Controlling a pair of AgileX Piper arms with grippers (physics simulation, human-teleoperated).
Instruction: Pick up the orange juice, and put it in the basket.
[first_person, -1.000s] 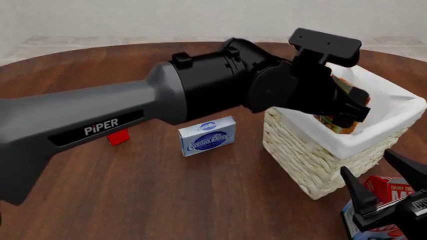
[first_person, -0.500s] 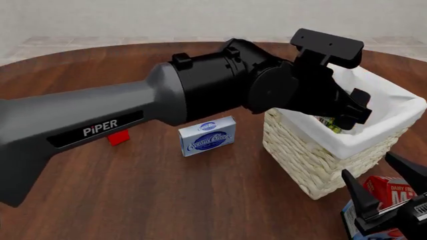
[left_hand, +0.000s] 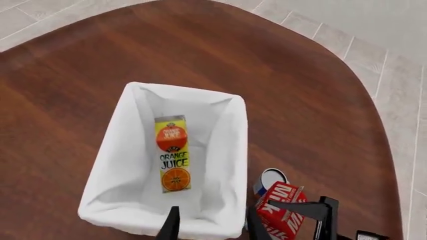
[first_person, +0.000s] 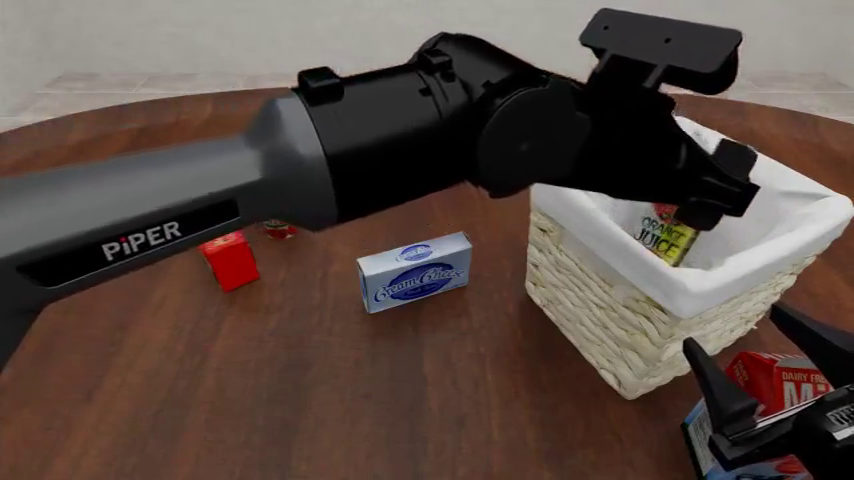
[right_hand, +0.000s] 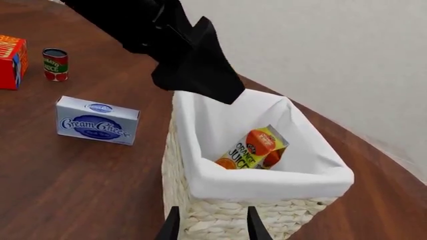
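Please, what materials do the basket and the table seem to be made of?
The basket: pale woven wicker, as its plaited, rough outer wall suggests; a white liner, probably matte cloth, is folded over its rim. The table: dark reddish-brown wood or a wood veneer, with visible grain streaks and a slight sheen.

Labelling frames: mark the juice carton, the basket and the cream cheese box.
juice carton (left_hand: 174, 155), left wrist view, printed front face.
basket (right_hand: 220, 212), right wrist view, woven front wall.
cream cheese box (first_person: 415, 272), front view, blue front face.
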